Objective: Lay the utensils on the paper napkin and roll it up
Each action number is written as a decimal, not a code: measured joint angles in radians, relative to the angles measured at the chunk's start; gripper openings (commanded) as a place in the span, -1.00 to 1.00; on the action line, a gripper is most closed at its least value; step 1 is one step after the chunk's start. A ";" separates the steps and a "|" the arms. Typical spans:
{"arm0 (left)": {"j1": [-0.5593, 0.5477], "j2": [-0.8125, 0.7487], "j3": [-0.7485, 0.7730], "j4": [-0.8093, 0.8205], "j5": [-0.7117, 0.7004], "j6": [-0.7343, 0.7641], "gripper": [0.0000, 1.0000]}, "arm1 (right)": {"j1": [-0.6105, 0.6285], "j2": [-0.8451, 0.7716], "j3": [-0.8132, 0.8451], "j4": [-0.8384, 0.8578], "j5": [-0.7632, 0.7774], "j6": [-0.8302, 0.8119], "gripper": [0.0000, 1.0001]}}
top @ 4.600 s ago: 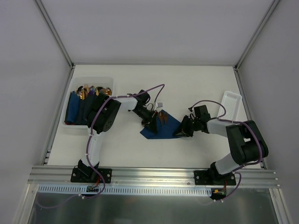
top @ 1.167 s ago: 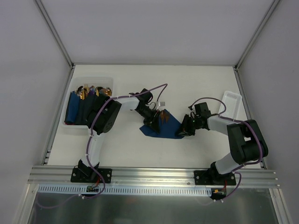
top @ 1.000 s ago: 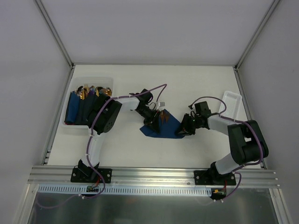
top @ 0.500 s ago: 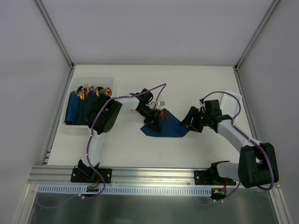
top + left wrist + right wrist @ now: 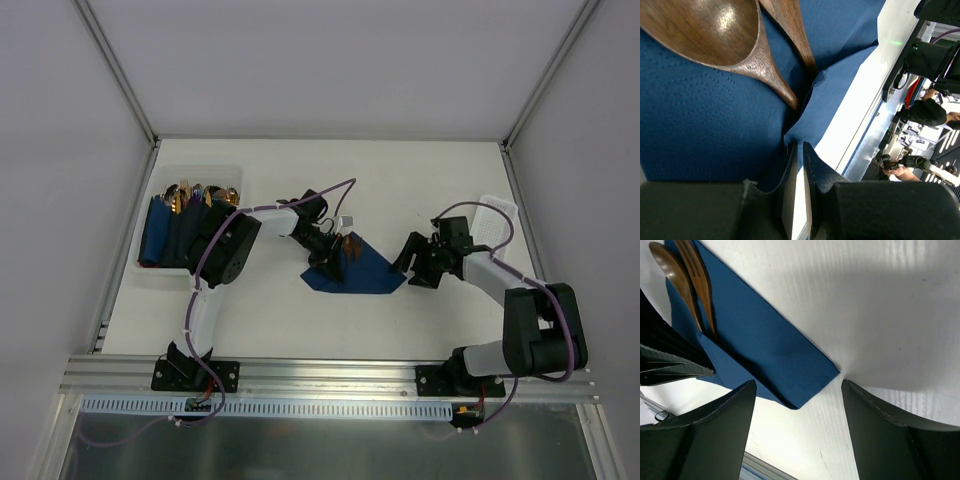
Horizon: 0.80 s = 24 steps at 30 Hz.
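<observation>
At left, white bin holds gold cutlery, navy napkins.

A dark navy blue thin paper napkin is seen near the middle of the white table, folded over itself into a pointed shape whose corner is turned to the right, with a creased flap raised at its front side. Two slim brown wooden utensils, one of them showing a shiny spoon bowl, are laid close side by side on the napkin's left part. Their narrow ends are tucked under the creased flap.
</observation>
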 measured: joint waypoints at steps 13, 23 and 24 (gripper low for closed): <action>0.000 0.002 0.000 0.004 0.000 -0.017 -0.78 | -0.011 0.182 0.079 0.096 -0.232 0.032 0.47; 0.000 0.008 0.001 0.007 0.002 -0.027 -0.78 | -0.019 0.193 -0.067 0.356 -0.412 0.160 0.38; 0.000 0.008 0.001 0.007 0.002 -0.027 -0.78 | -0.020 0.193 -0.080 0.377 -0.421 0.173 0.39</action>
